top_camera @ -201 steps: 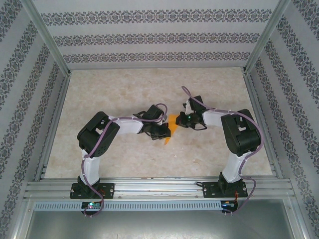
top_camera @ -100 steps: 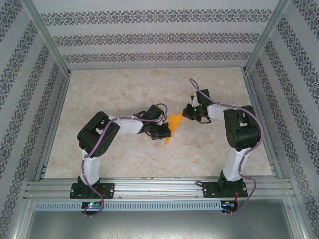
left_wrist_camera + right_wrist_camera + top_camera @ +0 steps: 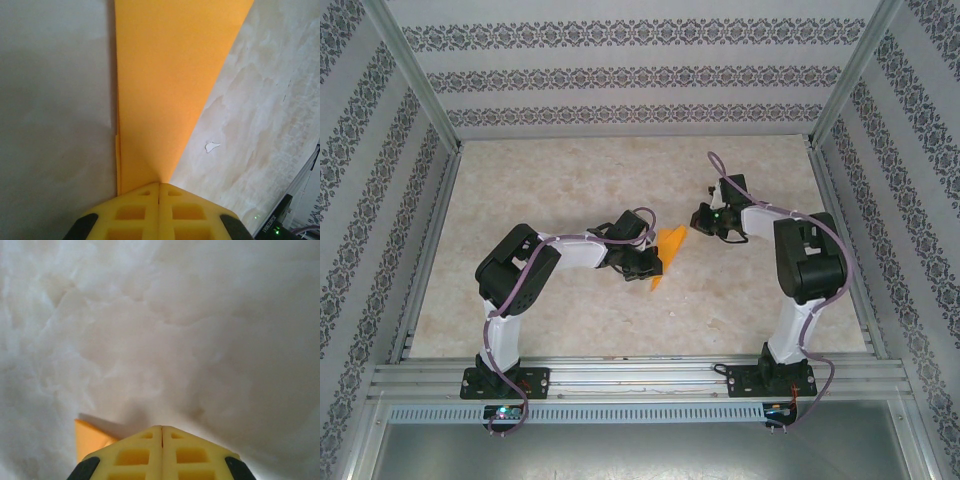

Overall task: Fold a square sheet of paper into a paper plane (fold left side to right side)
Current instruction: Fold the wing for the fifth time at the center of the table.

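Plainly, the folded orange paper [image 3: 668, 252] lies mid-frame with its narrow end at the left gripper [image 3: 159, 184]. The jaws are closed; whether they pinch it or merely press it, we cannot tell. The right gripper [image 3: 700, 216], closed and empty, hovers just right of it. We judge the unpinned fold may spring open or skid on the smooth marbled table [image 3: 560, 180], which is ringed by patterned walls [image 3: 620, 75].

Item: paper [image 3: 668, 252], one piece. We list it as plain bright orange, unmarked, folded into a small angular wedge. In the top view it sits just right of frame centre, broad end uppermost, tapering to a point lower down. In the left wrist view the paper [image 3: 165, 90] runs from the top edge, narrowing toward bottom centre, a second layer's edge showing along its left side. In the right wrist view we note one corner of the paper [image 3: 87, 438] at lower left.
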`<state>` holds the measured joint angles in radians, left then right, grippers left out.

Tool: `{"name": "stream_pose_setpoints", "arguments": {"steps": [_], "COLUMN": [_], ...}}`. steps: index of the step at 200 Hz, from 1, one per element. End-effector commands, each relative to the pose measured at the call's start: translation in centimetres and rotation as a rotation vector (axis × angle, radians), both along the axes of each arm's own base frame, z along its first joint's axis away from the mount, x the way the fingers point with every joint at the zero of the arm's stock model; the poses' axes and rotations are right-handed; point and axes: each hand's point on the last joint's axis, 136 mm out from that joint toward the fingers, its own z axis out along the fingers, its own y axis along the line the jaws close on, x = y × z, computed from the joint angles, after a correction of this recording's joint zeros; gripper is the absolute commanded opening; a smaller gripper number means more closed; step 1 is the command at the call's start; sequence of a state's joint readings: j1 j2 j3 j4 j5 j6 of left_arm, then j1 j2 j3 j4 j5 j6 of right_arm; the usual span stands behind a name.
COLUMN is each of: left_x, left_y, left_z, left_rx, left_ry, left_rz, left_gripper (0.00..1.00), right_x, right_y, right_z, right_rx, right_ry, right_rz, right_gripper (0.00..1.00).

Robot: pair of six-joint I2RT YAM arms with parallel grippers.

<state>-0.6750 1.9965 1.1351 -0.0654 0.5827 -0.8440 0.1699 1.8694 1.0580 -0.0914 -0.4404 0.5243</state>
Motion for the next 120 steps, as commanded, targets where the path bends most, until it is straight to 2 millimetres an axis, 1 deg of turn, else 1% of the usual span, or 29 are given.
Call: {"name": "stream_pose_setpoints", "arguments": {"steps": [1, 29, 51, 74, 120], "left_x": [-4.5, -4.5, -4.5, -4.5, -4.6], "left_y": [4.3, 4.3, 4.3, 4.4, 4.5], "left_z": [-6.4, -6.3, -6.3, -6.4, -6.5], "left_rx": [0.241, 0.241, 0.243, 0.246, 0.252], "left_ry": [0.182, 0.182, 0.182, 0.186, 0.190], "left_rz": [0.004, 0.003, 0.005, 0.005, 0.009], "left_gripper": [0.00, 0.00, 0.00, 0.00, 0.00], "right_x": [-1.5, -3.2, -3.8, -3.6, -2.5], "right_y": [2.3, 4.7, 5.8, 5.4, 3.7], "right_z": [1.9, 1.4, 0.2, -1.3, -2.9], "right_rx": [0.065, 0.094, 0.088, 0.064, 0.014], "right_ry": [-0.028, -0.008, 0.010, 0.032, 0.052], "right_rz": [0.043, 0.077, 0.085, 0.079, 0.061], "right_gripper": [0.00, 0.00, 0.00, 0.00, 0.00]}}
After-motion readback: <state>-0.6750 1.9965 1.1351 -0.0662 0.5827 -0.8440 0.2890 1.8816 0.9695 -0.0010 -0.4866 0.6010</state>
